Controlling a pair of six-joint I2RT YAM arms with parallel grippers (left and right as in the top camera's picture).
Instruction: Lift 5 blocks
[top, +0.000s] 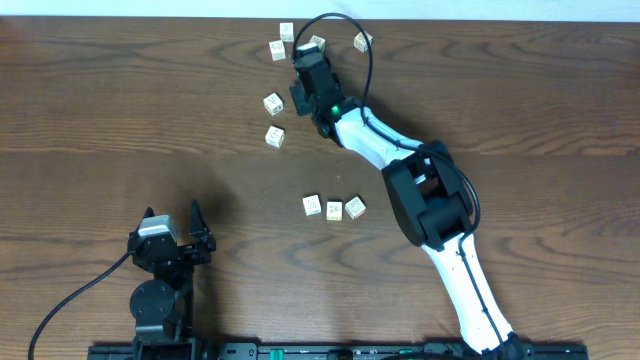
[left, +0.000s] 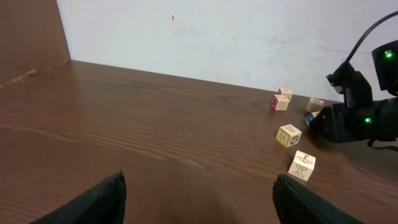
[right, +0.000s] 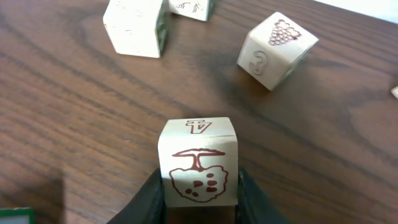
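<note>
The right gripper pinches a red-printed block between its fingers, near the desk's far edge. The left gripper stands spread wide and empty by the near edge. Around the brown wood lie other blocks; a white wall stands behind.

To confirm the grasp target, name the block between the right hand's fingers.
The block with the red-brown tree-like print: it alone sits between the fingers of the right hand; the grape-printed block and others lie beyond.
</note>
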